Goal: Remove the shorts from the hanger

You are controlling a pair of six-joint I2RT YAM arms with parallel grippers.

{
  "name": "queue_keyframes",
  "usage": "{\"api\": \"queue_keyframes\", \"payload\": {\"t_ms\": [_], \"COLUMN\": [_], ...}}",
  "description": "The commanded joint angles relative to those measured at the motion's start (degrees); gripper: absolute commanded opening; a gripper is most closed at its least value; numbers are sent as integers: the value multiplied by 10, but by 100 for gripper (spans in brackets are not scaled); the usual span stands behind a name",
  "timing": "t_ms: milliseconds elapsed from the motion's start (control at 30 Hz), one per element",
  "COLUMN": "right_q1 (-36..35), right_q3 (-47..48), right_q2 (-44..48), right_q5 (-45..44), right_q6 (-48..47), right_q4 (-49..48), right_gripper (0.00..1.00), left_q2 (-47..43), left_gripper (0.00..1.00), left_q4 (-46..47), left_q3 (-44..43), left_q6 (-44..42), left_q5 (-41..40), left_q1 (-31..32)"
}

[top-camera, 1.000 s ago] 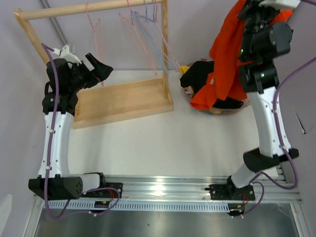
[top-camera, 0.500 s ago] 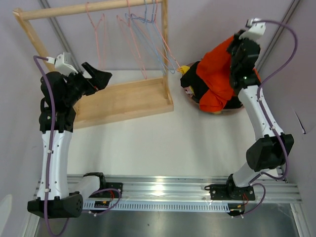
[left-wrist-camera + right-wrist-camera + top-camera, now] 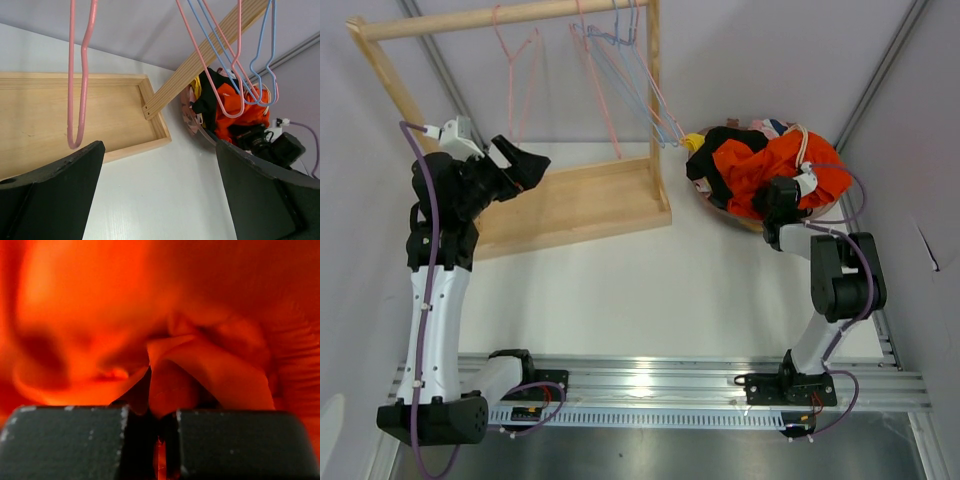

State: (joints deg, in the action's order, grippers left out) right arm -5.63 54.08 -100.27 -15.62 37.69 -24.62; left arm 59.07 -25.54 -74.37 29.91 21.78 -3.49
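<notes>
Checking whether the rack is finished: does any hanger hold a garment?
No, the hangers on the wooden rack all hang bare, just pink and blue wire.

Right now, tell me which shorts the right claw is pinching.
The orange shorts, lying uppermost: the right claw is shut on their fabric. The black pair beside is ungripped.

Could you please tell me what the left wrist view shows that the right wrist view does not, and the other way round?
Only the left wrist view shows the wooden rack, the bare hangers, the round basket holding the pile, and the left fingers standing wide open. Only the right wrist view shows the right fingers shut on a pinched fold, close up. Both show the orange shorts, which fill the right wrist view.
</notes>
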Motion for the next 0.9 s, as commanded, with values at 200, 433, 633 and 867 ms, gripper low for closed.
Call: {"api": "queue_keyframes", "payload": {"t_ms": [200,433,633,867], "right_q1": [16,11,-15,-52], "right_q3": [-2,37,98,175], "right_q2": [-97,27,147,241], "right_q5": [93,91,38,-24], "right_q6": [104,49,-13,-64], "right_q4": [-78,58,176,306], "right_gripper": [0,79,99,100], "left_q2": [-27,-30,-38,-43], "left_gripper": [99,99,99,99], "left_q4": [-7,-5,0,-19], "left_q3": [2,5,8,2], "left_q6": [-16,-10,-1,-4], "left_q5": [-6,-2,0,-2], "left_q1": [1,1,0,1]}}
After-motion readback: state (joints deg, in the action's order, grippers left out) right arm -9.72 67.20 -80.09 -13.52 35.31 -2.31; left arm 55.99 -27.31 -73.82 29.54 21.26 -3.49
